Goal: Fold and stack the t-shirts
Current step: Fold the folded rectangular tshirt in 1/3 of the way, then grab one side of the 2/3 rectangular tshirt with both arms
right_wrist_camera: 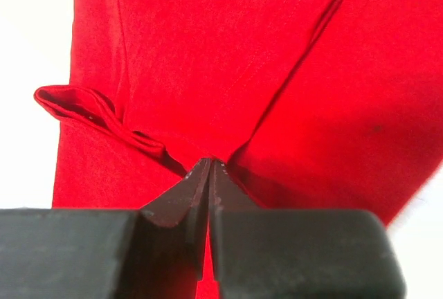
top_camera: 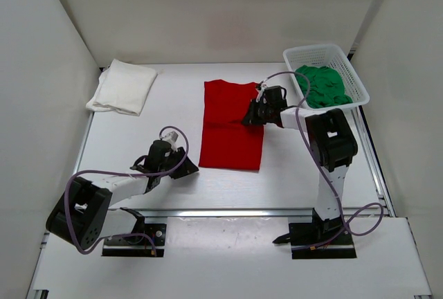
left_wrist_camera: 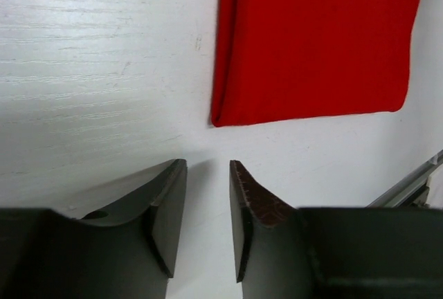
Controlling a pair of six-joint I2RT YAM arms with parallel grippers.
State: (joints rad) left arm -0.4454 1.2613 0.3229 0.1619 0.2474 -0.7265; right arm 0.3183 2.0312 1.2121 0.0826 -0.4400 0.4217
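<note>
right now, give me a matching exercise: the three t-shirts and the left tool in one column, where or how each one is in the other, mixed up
Things
1. white t-shirt
2. red t-shirt
3. green t-shirt
4. left tool

Places or states
a. bunched inside the basket
b. open, holding nothing, over bare table beside a corner of red cloth
c. folded, at the far left corner of the table
d. lying mid-table, its edge pinched by the shut right tool

Pairs: 1-c, 2-d, 3-a, 4-b
</note>
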